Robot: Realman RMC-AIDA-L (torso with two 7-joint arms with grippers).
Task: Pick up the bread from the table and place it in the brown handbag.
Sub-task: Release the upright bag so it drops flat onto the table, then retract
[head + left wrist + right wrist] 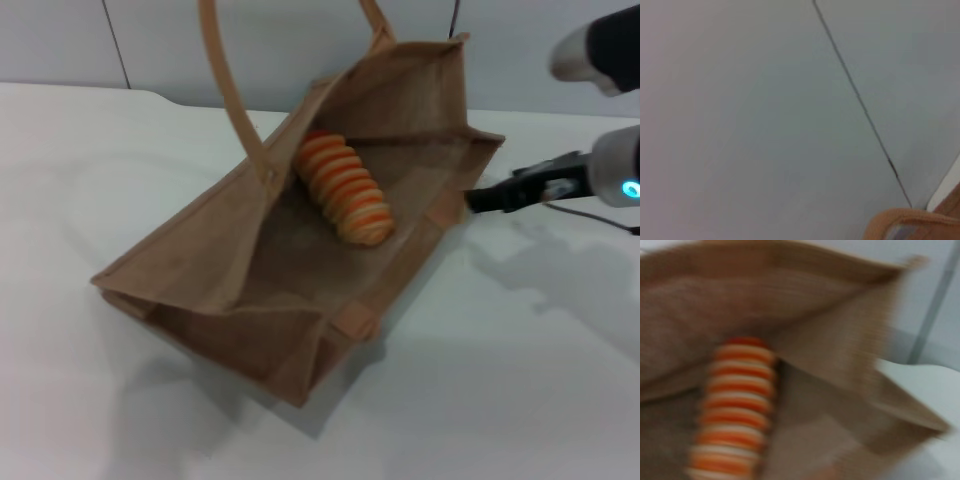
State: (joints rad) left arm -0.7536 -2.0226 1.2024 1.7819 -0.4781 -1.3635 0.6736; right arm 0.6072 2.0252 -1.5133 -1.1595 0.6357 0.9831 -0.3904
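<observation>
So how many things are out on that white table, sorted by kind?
Bread: 1, lying inside the bag
Brown handbag: 1, tipped on its side on the table
Total: 2
The right gripper is beside the bag's rim, clear of the bread.
</observation>
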